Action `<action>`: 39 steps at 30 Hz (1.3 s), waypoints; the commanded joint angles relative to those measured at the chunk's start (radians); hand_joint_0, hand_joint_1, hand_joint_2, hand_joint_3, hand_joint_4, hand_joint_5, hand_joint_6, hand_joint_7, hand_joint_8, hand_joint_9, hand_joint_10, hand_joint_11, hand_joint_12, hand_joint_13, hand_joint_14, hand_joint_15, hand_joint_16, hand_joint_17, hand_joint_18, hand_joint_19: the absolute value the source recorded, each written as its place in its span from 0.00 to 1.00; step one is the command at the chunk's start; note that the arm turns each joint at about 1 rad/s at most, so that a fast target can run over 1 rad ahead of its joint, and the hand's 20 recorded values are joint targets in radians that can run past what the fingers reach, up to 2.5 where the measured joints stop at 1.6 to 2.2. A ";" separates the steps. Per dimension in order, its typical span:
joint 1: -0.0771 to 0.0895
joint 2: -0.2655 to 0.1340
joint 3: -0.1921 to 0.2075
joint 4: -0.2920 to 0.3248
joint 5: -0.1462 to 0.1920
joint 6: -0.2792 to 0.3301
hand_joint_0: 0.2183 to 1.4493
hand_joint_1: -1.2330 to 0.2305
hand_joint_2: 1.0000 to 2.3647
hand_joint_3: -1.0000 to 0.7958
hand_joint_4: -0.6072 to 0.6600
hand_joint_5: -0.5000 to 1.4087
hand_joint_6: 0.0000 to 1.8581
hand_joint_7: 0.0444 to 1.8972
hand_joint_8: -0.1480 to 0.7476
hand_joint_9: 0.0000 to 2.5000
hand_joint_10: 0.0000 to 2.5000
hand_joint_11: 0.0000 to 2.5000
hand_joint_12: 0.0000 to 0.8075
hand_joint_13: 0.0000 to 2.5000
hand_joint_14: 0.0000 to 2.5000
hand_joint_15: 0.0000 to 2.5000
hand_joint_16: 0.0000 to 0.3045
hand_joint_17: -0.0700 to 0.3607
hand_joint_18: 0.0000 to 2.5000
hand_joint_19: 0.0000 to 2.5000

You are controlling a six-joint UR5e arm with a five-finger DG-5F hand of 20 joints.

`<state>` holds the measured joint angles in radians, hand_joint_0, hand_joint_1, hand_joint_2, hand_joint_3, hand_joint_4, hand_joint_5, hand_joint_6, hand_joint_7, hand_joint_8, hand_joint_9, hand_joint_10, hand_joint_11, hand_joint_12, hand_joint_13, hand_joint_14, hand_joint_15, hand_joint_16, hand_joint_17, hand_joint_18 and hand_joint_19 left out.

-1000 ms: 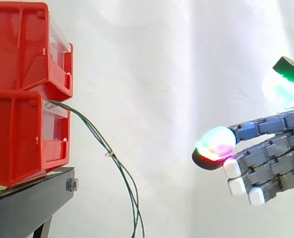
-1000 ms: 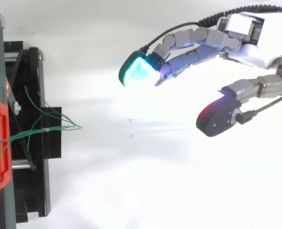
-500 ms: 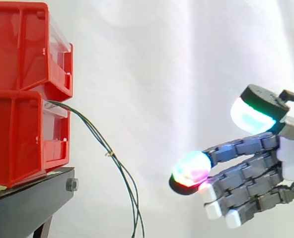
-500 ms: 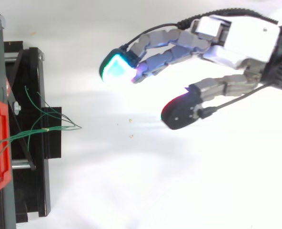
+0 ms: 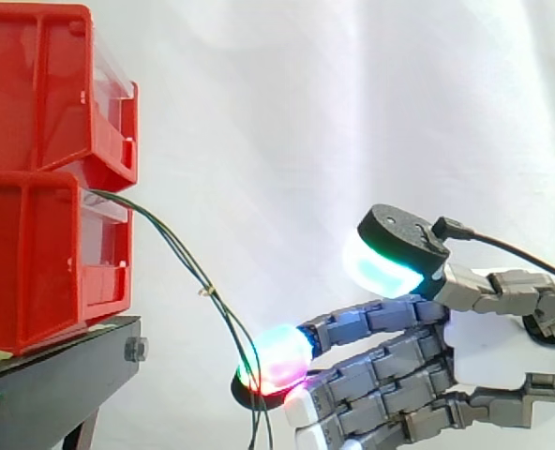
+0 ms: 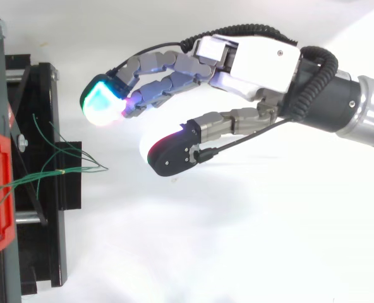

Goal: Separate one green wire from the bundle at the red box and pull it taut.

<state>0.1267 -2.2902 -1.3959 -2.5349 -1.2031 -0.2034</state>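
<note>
Hand [image 5: 488, 342] hovers, fingers [image 5: 371, 323] spread, near wire bundle [image 5: 179, 251] at two stacked red bins [image 5: 34, 272].

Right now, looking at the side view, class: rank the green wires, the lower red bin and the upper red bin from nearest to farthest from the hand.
From the hand, which reaches in from the right:
1. green wires: hanging by the fingertips, low in the middle.
2. lower red bin: at the left edge, higher than the fingertips.
3. upper red bin: stacked on top, at the upper left.
</note>
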 commanded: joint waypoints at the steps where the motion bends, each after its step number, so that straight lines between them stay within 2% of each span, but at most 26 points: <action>1: 0.005 -0.009 0.000 0.031 -0.004 -0.010 0.24 0.45 0.00 0.28 0.65 0.17 0.27 0.38 0.47 0.26 0.00 0.13 0.44 0.27 0.01 0.15 0.15 0.41 0.20 0.19; 3: 0.013 -0.009 0.001 0.039 -0.009 -0.024 0.24 0.46 0.00 0.28 0.65 0.17 0.27 0.38 0.46 0.26 0.00 0.13 0.44 0.27 0.01 0.15 0.16 0.41 0.20 0.19; 4: 0.022 -0.009 0.001 0.044 -0.012 -0.037 0.24 0.46 0.00 0.28 0.65 0.17 0.27 0.38 0.47 0.26 0.00 0.13 0.44 0.27 0.01 0.15 0.16 0.41 0.20 0.19; 5: 0.022 -0.009 0.001 0.044 -0.012 -0.037 0.24 0.46 0.00 0.28 0.65 0.17 0.27 0.38 0.47 0.26 0.00 0.13 0.44 0.27 0.01 0.15 0.16 0.41 0.20 0.19; 7: 0.037 -0.015 0.011 0.059 -0.010 -0.067 0.24 0.46 0.00 0.28 0.65 0.17 0.27 0.38 0.47 0.26 0.00 0.13 0.44 0.27 0.01 0.15 0.16 0.41 0.20 0.19; 10: 0.042 -0.034 0.037 0.061 -0.010 -0.065 0.24 0.46 0.00 0.28 0.66 0.17 0.27 0.38 0.47 0.27 0.00 0.13 0.44 0.28 0.01 0.15 0.16 0.42 0.21 0.20; 12: 0.042 -0.054 0.055 0.057 -0.012 -0.062 0.24 0.46 0.00 0.28 0.66 0.17 0.27 0.38 0.47 0.27 0.00 0.13 0.44 0.28 0.01 0.15 0.16 0.42 0.21 0.20; 14: 0.036 -0.092 0.101 0.044 -0.020 -0.030 0.24 0.46 0.00 0.28 0.66 0.17 0.27 0.38 0.47 0.27 0.00 0.13 0.44 0.28 0.01 0.15 0.16 0.42 0.21 0.20; 17: 0.031 -0.106 0.106 0.044 -0.027 0.010 0.24 0.45 0.00 0.28 0.66 0.17 0.27 0.38 0.47 0.27 0.01 0.13 0.44 0.28 0.01 0.15 0.17 0.43 0.21 0.20; 21: 0.030 -0.104 0.109 0.016 -0.030 0.027 0.24 0.45 0.00 0.28 0.66 0.17 0.27 0.38 0.47 0.27 0.00 0.13 0.44 0.28 0.01 0.16 0.17 0.43 0.21 0.20; 25: 0.024 -0.103 0.127 0.004 -0.049 0.033 0.25 0.46 0.00 0.28 0.67 0.17 0.27 0.39 0.47 0.27 0.01 0.13 0.44 0.28 0.01 0.15 0.17 0.43 0.21 0.20; 27: 0.016 -0.103 0.141 0.002 -0.070 0.036 0.25 0.46 0.00 0.28 0.68 0.18 0.27 0.40 0.47 0.28 0.00 0.13 0.44 0.29 0.01 0.15 0.17 0.43 0.22 0.20; 30: 0.013 -0.103 0.153 0.002 -0.084 0.038 0.25 0.46 0.00 0.28 0.68 0.18 0.27 0.42 0.47 0.28 0.00 0.13 0.44 0.29 0.01 0.16 0.17 0.43 0.23 0.21; 32: 0.008 -0.100 0.173 -0.002 -0.118 0.033 0.25 0.46 0.00 0.28 0.69 0.18 0.27 0.43 0.47 0.28 0.00 0.13 0.44 0.29 0.01 0.16 0.17 0.43 0.23 0.21; 34: 0.010 -0.100 0.184 -0.005 -0.136 0.025 0.26 0.46 0.00 0.28 0.69 0.19 0.27 0.45 0.46 0.29 0.00 0.13 0.44 0.29 0.01 0.16 0.17 0.43 0.23 0.21; 39: 0.010 -0.101 0.189 -0.001 -0.150 0.001 0.27 0.46 0.00 0.29 0.70 0.19 0.27 0.48 0.46 0.29 0.00 0.13 0.43 0.29 0.01 0.16 0.17 0.43 0.23 0.22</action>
<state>0.1368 -2.3904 -1.2111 -2.5392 -1.3422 -0.1868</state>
